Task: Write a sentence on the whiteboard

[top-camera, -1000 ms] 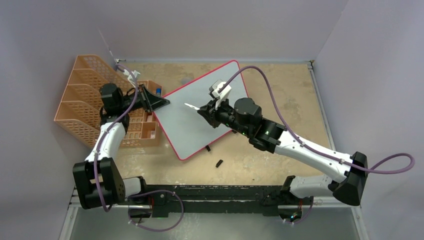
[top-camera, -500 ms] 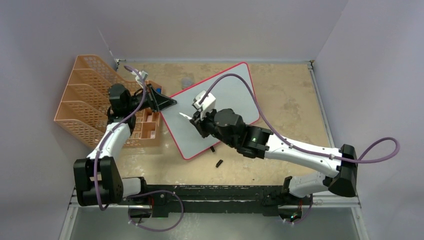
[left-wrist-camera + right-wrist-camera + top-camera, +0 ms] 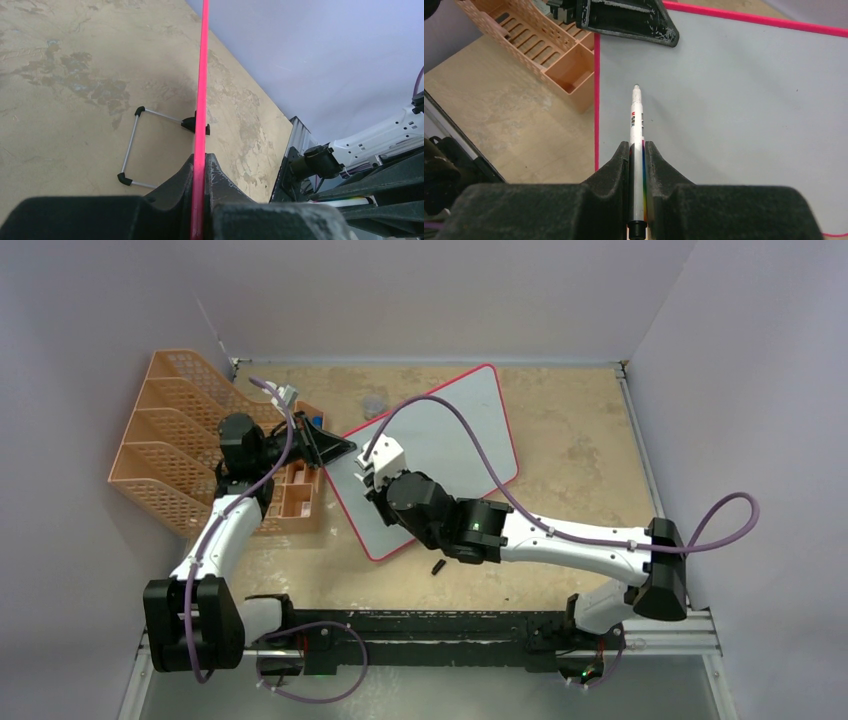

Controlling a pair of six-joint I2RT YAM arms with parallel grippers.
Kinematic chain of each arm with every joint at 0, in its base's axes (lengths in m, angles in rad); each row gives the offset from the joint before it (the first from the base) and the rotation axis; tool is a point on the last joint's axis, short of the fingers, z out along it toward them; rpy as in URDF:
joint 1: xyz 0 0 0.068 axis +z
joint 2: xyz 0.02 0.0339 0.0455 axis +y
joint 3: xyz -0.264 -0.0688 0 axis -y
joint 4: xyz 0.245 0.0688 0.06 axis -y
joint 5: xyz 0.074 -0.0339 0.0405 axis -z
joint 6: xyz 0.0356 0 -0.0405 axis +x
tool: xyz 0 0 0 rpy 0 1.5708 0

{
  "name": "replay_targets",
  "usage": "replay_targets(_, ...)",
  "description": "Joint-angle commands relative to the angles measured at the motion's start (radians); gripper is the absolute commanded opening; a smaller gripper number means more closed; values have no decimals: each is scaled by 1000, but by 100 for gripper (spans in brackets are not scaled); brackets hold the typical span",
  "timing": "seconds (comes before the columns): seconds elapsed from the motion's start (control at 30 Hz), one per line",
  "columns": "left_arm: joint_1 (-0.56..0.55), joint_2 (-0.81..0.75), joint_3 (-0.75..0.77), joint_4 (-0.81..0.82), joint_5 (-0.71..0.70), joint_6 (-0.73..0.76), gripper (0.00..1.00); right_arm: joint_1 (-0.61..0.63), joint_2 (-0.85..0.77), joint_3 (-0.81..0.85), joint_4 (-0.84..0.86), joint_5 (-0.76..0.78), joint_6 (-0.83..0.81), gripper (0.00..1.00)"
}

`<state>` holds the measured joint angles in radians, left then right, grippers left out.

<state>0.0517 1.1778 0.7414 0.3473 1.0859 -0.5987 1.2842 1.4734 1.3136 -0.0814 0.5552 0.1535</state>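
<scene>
Left fingers (image 3: 222, 182), just right of the one orange rack (image 3: 160, 455), pinch the red edge of the single whiteboard (image 3: 470, 430), which is held up slanted above the surface (image 3: 585, 470). Right fingers (image 3: 661, 172) clamp one marker (image 3: 637, 117), its tip over the board's left part. One small black piece (image 3: 437, 567) lies nearby.

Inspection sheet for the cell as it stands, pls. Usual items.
Surface: tan mottled table top, worn patches.
Job's things: whiteboard askew to the table edges, red frame, no writing seen; marker with its tip over the board's left part, contact cannot be told.
Clutter: orange mesh rack left of the board; small black piece on the table by the board's near edge.
Grippers: left gripper shut on the board's left edge; right gripper shut on the marker.
Cables: purple cable from the right wrist arcs over the board; another runs along the left arm.
Surroundings: plain pale walls on three sides.
</scene>
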Motion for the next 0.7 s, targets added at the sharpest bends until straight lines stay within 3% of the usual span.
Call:
replay_targets(0.0,-9,-11,-3,-1,-20,43,0,8,6,96,-43,83,32,0)
replay_targets(0.67,-10,-9,0,-7,-20,45,0,35,107,204,-104,141,34,0)
